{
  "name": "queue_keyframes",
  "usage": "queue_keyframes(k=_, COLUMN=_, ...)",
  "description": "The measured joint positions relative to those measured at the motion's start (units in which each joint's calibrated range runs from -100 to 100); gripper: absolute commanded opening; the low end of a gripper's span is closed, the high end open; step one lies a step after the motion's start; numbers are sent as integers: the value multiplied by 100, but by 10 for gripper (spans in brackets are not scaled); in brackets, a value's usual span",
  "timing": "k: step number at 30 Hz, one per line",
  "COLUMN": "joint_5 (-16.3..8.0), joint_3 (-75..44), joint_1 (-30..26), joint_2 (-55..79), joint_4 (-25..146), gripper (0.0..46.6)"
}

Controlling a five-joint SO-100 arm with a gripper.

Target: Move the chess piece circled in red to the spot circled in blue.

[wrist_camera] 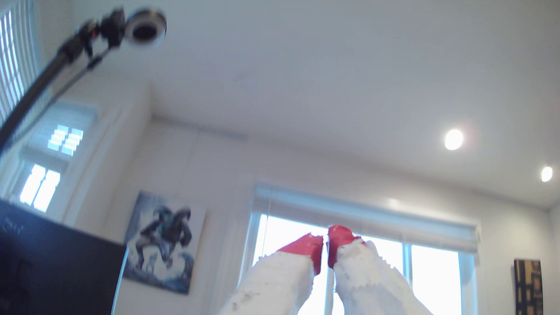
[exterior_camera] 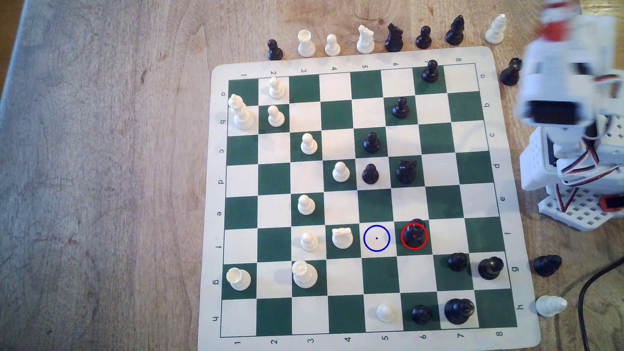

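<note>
The chess piece (exterior_camera: 414,233), glossy black with a small knob on top, stands inside the red ring on a green square in the board's row f. The spot (exterior_camera: 377,238) is the cream square directly to the exterior view's left of it, marked with a blue ring and dot, with nothing on it. My arm is folded up at the exterior view's far right, off the board and blurred, with the red-tipped gripper (exterior_camera: 553,17) raised far from the piece. In the wrist view the gripper (wrist_camera: 325,242) points up toward the ceiling, its red fingertips (wrist_camera: 306,245) almost together with nothing between them.
A white knight (exterior_camera: 342,237) stands one square beyond the spot toward the exterior view's left. Black pieces (exterior_camera: 457,261) sit near the circled piece. Captured pieces line the board's far edge (exterior_camera: 364,40). The arm's white base (exterior_camera: 574,175) and a black cable (exterior_camera: 594,287) lie at the right.
</note>
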Motion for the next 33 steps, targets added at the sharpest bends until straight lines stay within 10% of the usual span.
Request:
queue_keyframes(k=11, joint_5=-122, joint_3=-1310, joint_1=339, joint_2=193, joint_4=4239, gripper=2)
queue_keyframes(k=16, joint_5=-474, joint_3=-2314, joint_1=118, joint_2=922, joint_4=6167, gripper=133)
queue_keyframes(k=21, joint_5=-1021, joint_3=-3470, joint_1=-44, joint_2=2262, joint_4=8637, gripper=165)
queue_keyframes(k=33, joint_5=-996, joint_3=-4076, joint_1=-1143, joint_2=2664, joint_4=10821, gripper=202)
